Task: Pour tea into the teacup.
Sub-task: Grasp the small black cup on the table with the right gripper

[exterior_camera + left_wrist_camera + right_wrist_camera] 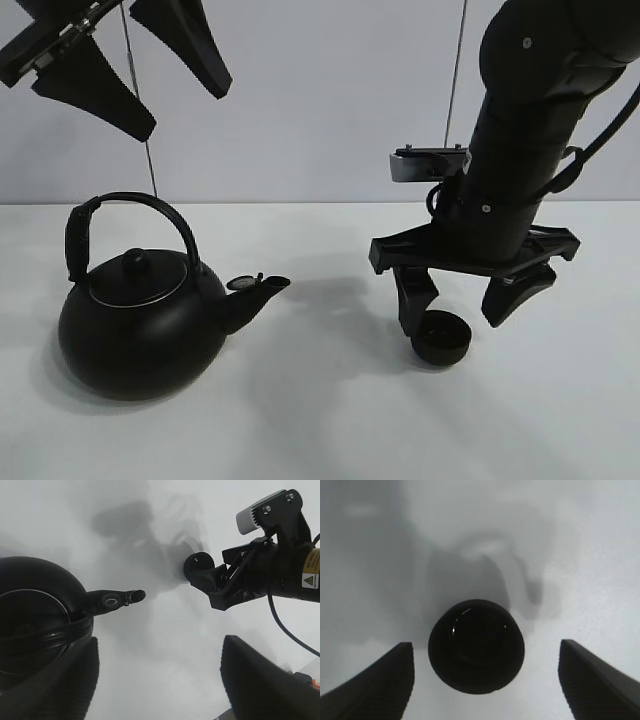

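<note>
Closest to your right wrist camera are the two dark fingers (377, 685) of your right hand (455, 320), and the teacup (476, 650) stands upright between them, mouth up, on the white bench (320, 430). A strip of bare bench shows on each side of the cup, so neither finger presses on it. Your right hand is spread wide and grips nothing. It is lowered around the cup with its fingertips close to the bench.

From the high camera, the teacup sits on the right side of the bench. The black kettle (140, 320) rests well apart from it on the left. Its lid is on, its handle (125, 215) stands upright, and its spout (255, 292) points toward the cup.

Your left hand (183, 110) hangs high above the kettle, touching nothing. Its fingers are wide apart and hold nothing. Its wrist camera looks down past them at the kettle's spout and, farther off, at the cup and your right arm.
</note>
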